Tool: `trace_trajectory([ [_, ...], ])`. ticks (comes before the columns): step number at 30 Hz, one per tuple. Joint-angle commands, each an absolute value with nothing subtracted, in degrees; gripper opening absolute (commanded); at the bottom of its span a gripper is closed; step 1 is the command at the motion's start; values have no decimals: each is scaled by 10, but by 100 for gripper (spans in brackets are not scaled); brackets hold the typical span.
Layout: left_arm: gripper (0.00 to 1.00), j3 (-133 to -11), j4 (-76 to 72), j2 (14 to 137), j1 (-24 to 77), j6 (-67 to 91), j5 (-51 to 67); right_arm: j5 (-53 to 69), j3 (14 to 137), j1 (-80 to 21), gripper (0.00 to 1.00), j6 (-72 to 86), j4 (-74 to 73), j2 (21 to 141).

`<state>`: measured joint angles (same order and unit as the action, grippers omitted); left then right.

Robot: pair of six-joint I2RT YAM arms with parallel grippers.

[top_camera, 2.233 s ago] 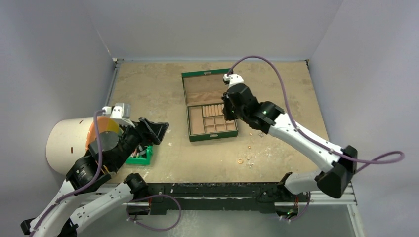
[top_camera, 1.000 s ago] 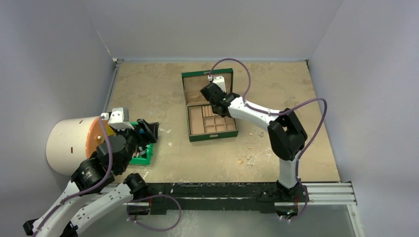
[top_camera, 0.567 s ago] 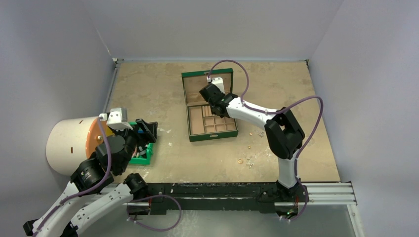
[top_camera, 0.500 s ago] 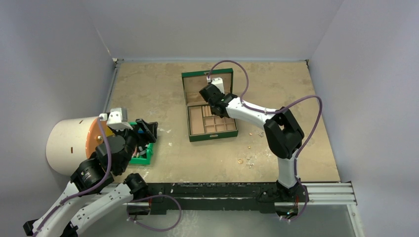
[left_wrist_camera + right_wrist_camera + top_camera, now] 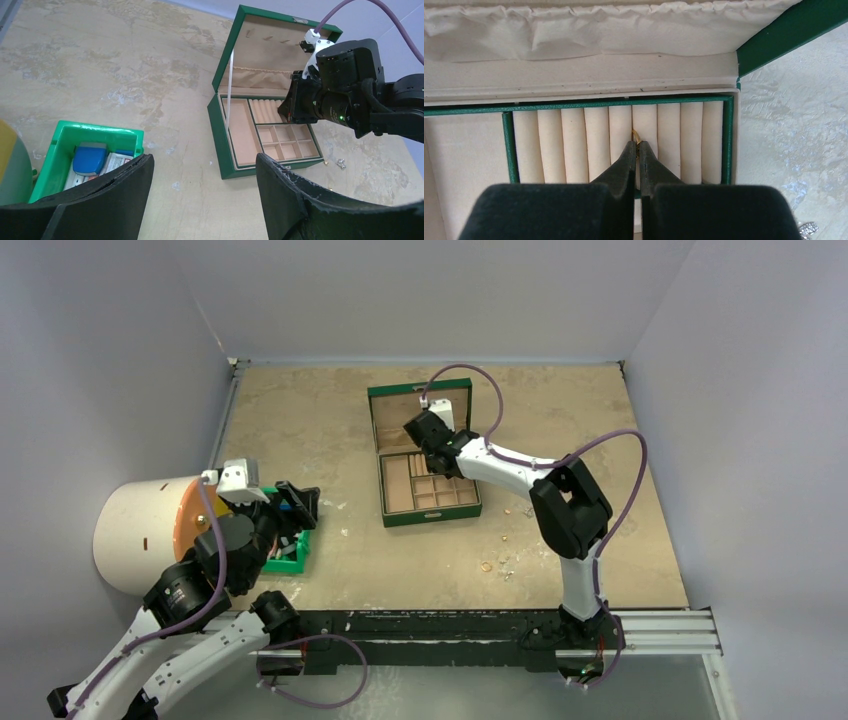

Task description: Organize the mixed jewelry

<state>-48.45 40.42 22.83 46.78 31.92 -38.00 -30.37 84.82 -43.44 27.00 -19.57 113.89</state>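
Pale grey walls (image 5: 430,290) close in a mottled, scuffed tan table (image 5: 300,420), with an open green box (image 5: 425,455) near its middle. Over the box's row of cushion rolls (image 5: 574,142) the right gripper (image 5: 637,147) has its tips pressed nearly together on a small gold ring (image 5: 634,134); only a sliver of the ring shows above the tips, at the groove between two rolls, the rest hidden. From above, the wrist covers that gripper and part of the rolls. Loose pieces (image 5: 488,566) lie on the table right of the box toward the near edge, too small to tell apart. Left of the box, well apart, the left gripper (image 5: 205,180) hangs with fingers spread wide and nothing between them, above a green bin (image 5: 65,145) whose contents carry print too small to read. A white drum (image 5: 135,530) left of the bin is partly cut off by the arm
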Motion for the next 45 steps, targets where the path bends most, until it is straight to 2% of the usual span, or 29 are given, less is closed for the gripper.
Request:
trace_trajectory([
  [1,74,-484,387,222,465,320,-390,-260,831,-436,0,297,-180,1154],
  [14,74,-484,387,219,465,320,-390,-272,852,-436,21,300,-209,1083],
  [21,74,-484,387,218,464,320,-390,-269,830,-435,26,312,-227,1009],
  [29,74,-483,386,220,465,318,-386,-244,728,-435,30,347,-264,871],
  [37,74,-483,384,227,464,317,-381,-196,600,-436,31,394,-311,727],
  [45,74,-483,383,229,465,317,-380,-120,486,-440,30,464,-354,640],
])
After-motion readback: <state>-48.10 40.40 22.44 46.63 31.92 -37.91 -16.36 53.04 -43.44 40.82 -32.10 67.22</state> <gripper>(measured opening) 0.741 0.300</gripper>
